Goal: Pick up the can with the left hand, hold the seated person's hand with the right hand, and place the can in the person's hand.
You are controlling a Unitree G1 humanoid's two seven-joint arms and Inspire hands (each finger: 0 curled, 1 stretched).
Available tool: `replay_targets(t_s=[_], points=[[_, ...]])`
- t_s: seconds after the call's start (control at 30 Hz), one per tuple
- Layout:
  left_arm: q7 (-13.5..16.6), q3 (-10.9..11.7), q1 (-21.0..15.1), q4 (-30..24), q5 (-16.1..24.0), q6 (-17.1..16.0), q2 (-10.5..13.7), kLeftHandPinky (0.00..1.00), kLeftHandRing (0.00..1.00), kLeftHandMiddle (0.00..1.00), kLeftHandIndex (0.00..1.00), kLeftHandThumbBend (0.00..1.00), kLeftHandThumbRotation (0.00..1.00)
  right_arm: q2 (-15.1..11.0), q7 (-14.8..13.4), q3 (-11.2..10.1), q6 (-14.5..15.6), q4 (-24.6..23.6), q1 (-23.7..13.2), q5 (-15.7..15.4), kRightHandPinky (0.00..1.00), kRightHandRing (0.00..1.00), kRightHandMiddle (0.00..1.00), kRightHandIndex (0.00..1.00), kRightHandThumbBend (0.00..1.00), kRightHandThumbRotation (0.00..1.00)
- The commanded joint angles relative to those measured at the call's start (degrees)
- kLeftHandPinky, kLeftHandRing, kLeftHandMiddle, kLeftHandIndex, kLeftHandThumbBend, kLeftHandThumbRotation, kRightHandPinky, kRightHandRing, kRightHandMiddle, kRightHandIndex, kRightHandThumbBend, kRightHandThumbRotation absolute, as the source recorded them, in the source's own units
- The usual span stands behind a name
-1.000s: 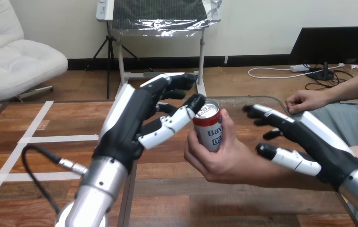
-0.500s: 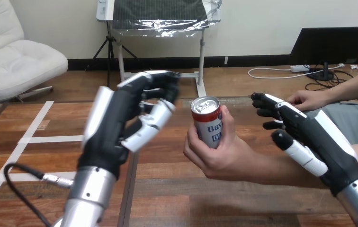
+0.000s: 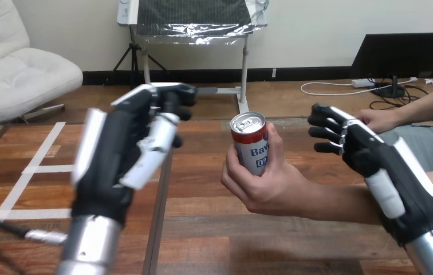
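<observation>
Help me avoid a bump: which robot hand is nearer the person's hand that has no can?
The right hand: it sits just left of the person's free hand, close beside it. The left hand is far off, on the can's other side.

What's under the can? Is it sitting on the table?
No. The can is upright in the person's hand, whose fingers wrap its lower half, above the wooden table. Its bottom is covered by that hand, so it cannot be seen.
</observation>
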Motion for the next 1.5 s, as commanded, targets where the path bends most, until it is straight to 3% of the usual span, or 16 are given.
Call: replay_targets(t_s=[0.0, 0.2, 0.4, 0.43, 0.57, 0.6, 0.7, 0.73, 0.87, 1.17, 1.3, 1.47], points=[[0.23, 1.28, -0.12, -7.14, -2.06, -1.27, -0.62, 0.36, 0.58, 0.62, 0.58, 0.02, 0.75, 2.19, 0.88, -1.15, -3.31, -4.15, -0.52, 2.73, 0.81, 0.85, 0.87, 0.88, 0.95, 1.0], [-0.15, 1.84, 1.11, -11.2, -4.77, -0.05, -0.9, 0.3, 0.56, 0.6, 0.55, 0.0, 0.79, 4.09, 0.4, -0.95, -4.25, -6.44, 1.58, 3.04, 0.81, 0.85, 0.87, 0.87, 0.97, 1.0], [-0.84, 2.59, 2.36, -15.07, -8.38, 1.04, -0.6, 0.18, 0.56, 0.59, 0.53, 0.1, 0.84, 6.28, 0.57, -0.3, -4.64, -8.9, 4.1, 4.61, 0.8, 0.84, 0.86, 0.85, 0.99, 0.99], [-0.99, 2.71, 2.49, -15.54, -8.9, 1.19, -0.45, 0.11, 0.56, 0.6, 0.53, 0.07, 0.85, 6.59, 0.7, -0.2, -4.74, -9.17, 4.39, 4.91, 0.79, 0.84, 0.85, 0.84, 0.99, 0.98], [-2.02, 3.34, 2.93, -17.12, -11.28, 1.61, 0.4, 0.05, 0.58, 0.62, 0.54, 0.03, 0.87, 7.73, 1.08, 0.2, -4.86, -10.47, 5.67, 5.8, 0.79, 0.83, 0.84, 0.84, 0.98, 0.97], [-2.6, 3.68, 3.1, -17.66, -12.42, 1.85, 0.86, 0.04, 0.59, 0.63, 0.56, 0.13, 0.88, 8.06, 1.55, 0.5, -5.03, -10.88, 6.12, 6.46, 0.78, 0.83, 0.84, 0.83, 0.99, 0.97], [-3.74, 4.3, 3.4, -18.89, -14.48, 2.56, 1.75, 0.02, 0.65, 0.67, 0.61, 0.27, 0.88, 8.79, 2.62, 1.01, -5.74, -11.49, 6.94, 7.72, 0.79, 0.83, 0.84, 0.83, 0.98, 0.96], [-4.03, 4.44, 3.47, -19.3, -14.94, 2.79, 2.0, 0.01, 0.7, 0.72, 0.66, 0.37, 0.87, 9.05, 2.89, 1.12, -6.11, -11.57, 7.15, 7.97, 0.79, 0.83, 0.84, 0.84, 0.97, 0.96], [-4.91, 4.84, 3.71, -20.47, -16.56, 2.96, 2.62, 0.0, 0.8, 0.79, 0.74, 0.5, 0.86, 10.32, 4.16, 1.84, -7.91, -12.05, 8.28, 8.93, 0.8, 0.84, 0.84, 0.84, 0.96, 0.96], [-4.58, 3.97, 3.85, -19.59, -19.92, 1.33, 1.22, 0.0, 0.92, 0.87, 0.82, 0.66, 0.82, 12.21, 6.75, 3.61, -9.49, -13.65, 11.29, 11.8, 0.79, 0.84, 0.84, 0.83, 0.98, 0.96], [-4.01, 3.37, 3.75, -18.14, -20.36, -0.67, -0.03, 0.0, 0.93, 0.86, 0.79, 0.71, 0.8, 12.51, 7.68, 4.14, -9.5, -14.13, 12.21, 12.71, 0.79, 0.83, 0.84, 0.83, 0.98, 0.96], [-3.61, 2.43, 3.73, -14.97, -20.42, -5.58, -2.32, 0.0, 0.82, 0.75, 0.64, 0.74, 0.79, 12.72, 9.82, 5.24, -8.61, -14.75, 13.58, 15.3, 0.79, 0.83, 0.84, 0.83, 0.97, 0.95]])
